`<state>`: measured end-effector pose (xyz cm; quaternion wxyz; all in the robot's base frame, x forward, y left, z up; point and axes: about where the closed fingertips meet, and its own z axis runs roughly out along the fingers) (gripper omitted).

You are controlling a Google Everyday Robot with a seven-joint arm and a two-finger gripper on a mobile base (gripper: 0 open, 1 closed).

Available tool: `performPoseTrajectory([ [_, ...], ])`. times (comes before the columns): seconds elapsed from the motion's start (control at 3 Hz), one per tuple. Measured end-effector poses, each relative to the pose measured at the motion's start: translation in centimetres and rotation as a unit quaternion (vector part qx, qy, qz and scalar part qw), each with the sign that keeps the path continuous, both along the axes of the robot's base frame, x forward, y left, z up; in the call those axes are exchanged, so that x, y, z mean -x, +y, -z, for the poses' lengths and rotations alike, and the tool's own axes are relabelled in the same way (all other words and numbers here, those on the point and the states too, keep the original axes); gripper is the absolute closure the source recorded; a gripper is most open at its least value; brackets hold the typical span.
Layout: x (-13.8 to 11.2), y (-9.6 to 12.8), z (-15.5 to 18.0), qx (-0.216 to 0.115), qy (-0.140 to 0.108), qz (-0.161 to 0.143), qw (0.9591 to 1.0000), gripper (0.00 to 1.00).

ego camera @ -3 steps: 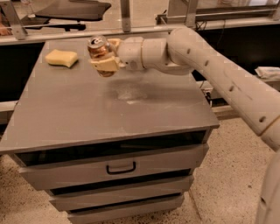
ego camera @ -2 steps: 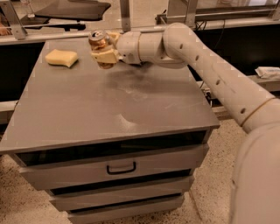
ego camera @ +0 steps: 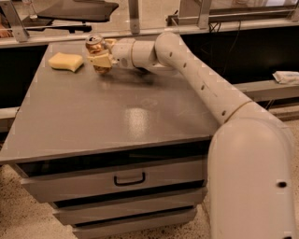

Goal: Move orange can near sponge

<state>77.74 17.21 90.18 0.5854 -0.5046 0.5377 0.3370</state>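
Observation:
The orange can (ego camera: pixel 95 45) is held upright in my gripper (ego camera: pixel 99 53) at the far left of the grey cabinet top (ego camera: pixel 117 112). It stands low over the surface; I cannot tell whether it touches. The gripper's pale fingers are shut around the can's body, with the silver top showing above them. The pale yellow sponge (ego camera: pixel 66 61) lies flat on the top just left of the can, a small gap apart. My white arm reaches in from the lower right across the cabinet.
The cabinet has drawers below with a handle (ego camera: pixel 129 179). A rail and dark shelf run behind the far edge. A dark tray (ego camera: pixel 77 9) sits beyond. A white cloth (ego camera: pixel 286 76) lies on a ledge at right.
My gripper has carried the can left and toward the far edge, closer to the sponge, and lower toward the surface.

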Motion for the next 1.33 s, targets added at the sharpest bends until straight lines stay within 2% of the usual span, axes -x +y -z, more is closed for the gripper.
performPoseTrajectory([
  [0.67,-1.4,5.6,0.4,-0.020,0.020,-0.021,0.9994,1.00],
  [1.0,-1.4,6.8,1.1,-0.024,0.039,-0.025,0.9986,0.82],
  [1.33,-1.3,7.4,1.5,-0.027,0.050,-0.028,0.9980,0.59],
])
